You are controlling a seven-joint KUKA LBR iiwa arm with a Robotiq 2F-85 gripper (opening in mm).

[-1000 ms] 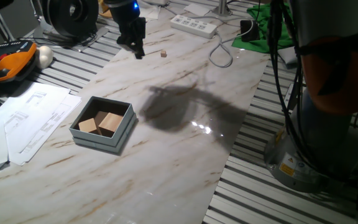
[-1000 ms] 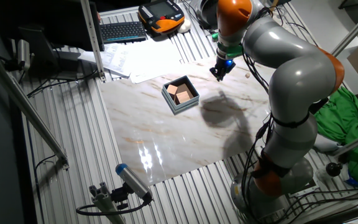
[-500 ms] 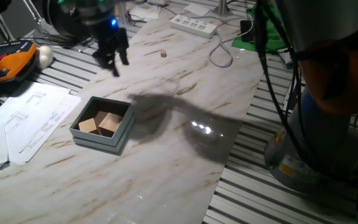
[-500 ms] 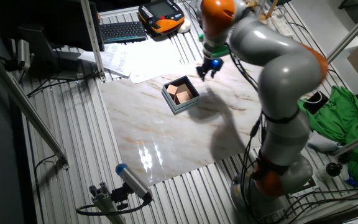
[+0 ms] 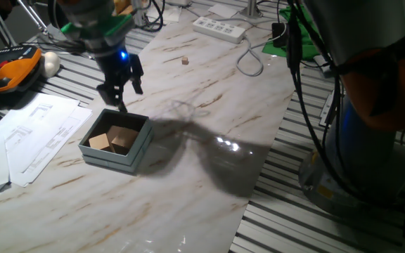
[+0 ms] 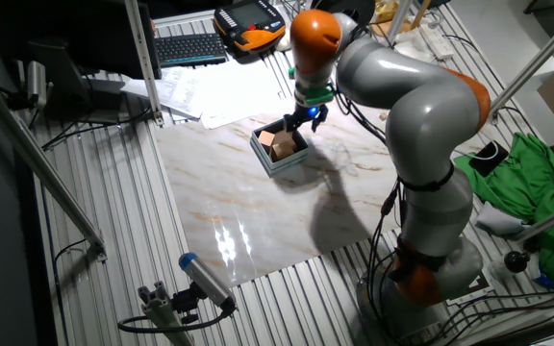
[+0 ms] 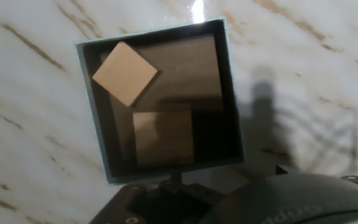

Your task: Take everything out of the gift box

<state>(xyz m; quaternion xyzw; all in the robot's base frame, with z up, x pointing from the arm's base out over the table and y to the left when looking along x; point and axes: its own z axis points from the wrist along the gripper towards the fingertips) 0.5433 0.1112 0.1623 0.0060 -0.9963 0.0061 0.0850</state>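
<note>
The gift box (image 5: 138, 153) is a shallow grey-blue square box on the marble table, left of centre. It also shows in the other fixed view (image 6: 285, 163) and fills part of the hand view (image 7: 230, 93). Two light-tan wooden blocks lie inside: one (image 5: 98, 141) (image 7: 124, 73) turned at an angle, the other (image 5: 123, 138) (image 7: 163, 137) beside it. No multicoloured puzzle cube shows. My gripper (image 5: 126, 97) (image 6: 299, 120) hovers just above the box's far edge, open and empty. Its fingertips do not show in the hand view.
White paper sheets (image 5: 34, 140) lie left of the box. A tiny tan cube (image 5: 185, 61) sits farther back on the marble. A power strip (image 5: 220, 28) with a cable, an orange pendant (image 5: 13, 70) and the arm's base (image 5: 343, 169) surround the table.
My gripper has moved from the far side of the table, near the tiny tan cube, leftwards and down to just above the box. The box and blocks have not moved.
</note>
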